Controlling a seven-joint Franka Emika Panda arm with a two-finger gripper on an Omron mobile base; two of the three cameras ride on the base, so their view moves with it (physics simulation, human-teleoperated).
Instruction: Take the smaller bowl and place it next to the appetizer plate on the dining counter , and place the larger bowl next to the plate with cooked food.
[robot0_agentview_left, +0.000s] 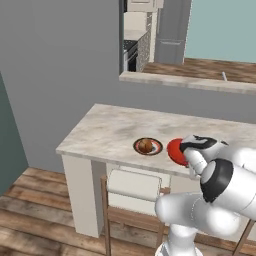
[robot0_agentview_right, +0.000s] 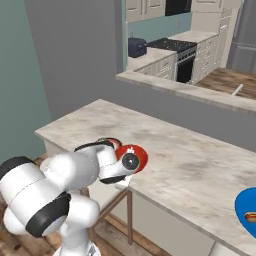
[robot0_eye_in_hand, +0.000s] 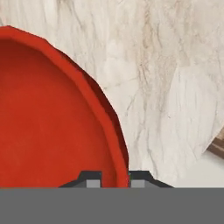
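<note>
So, jaws first: my gripper (robot0_eye_in_hand: 112, 178) is clamped on the rim of the smaller bowl (robot0_eye_in_hand: 48, 122), one fingertip inside the wall and one outside, with just the thin red edge between them. From the hand view the glossy red inside takes up the left side, and the marbled top of the dining counter (robot0_eye_in_hand: 175, 78) runs off to the right under it.

From the left base view the red bowl (robot0_agentview_left: 176, 151) sits near the front edge of the counter (robot0_agentview_left: 110, 130), partly hidden by my wrist, just beside the appetizer plate (robot0_agentview_left: 148, 146) but with a small gap between them. That plate has its brown lump of food in the middle.

Right base view shows the bowl (robot0_agentview_right: 137, 156) poking out past my hand at the near edge of the countertop (robot0_agentview_right: 190, 160). Can't tell if the bowl is resting on the surface or a hair above it. Further along, at the far right end, a blue plate (robot0_agentview_right: 247, 212) with something orange on it.
</note>
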